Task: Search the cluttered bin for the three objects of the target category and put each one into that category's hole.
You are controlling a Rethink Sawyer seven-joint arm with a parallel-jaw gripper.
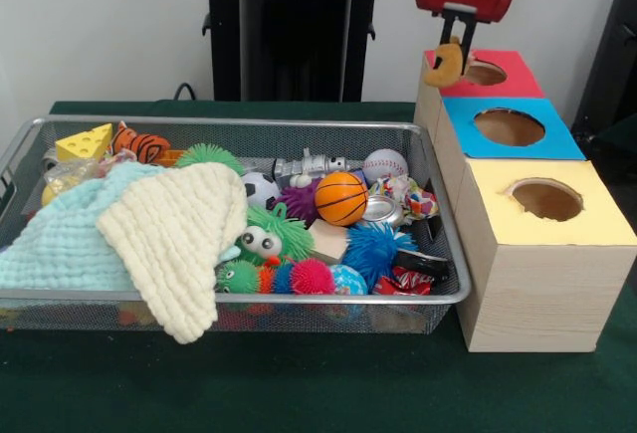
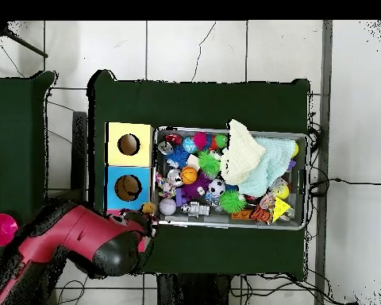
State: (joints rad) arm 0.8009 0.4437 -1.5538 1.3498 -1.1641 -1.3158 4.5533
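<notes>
Front view: gripper point(image 1: 450, 55) clamped on croissant point(image 1: 444, 65), above red hole point(image 1: 484, 74) edge.

tan ring-shaped toy point(image 1: 445, 65), hanging beside red hole point(image 1: 485, 74)

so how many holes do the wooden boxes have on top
3: the red hole farthest back under the claw, the blue hole in the middle, the yellow hole nearest.

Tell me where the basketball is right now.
Front view: the basketball lies in the wire bin, right of centre, between the purple spiky ball and the crushed can, below the baseball.
</notes>
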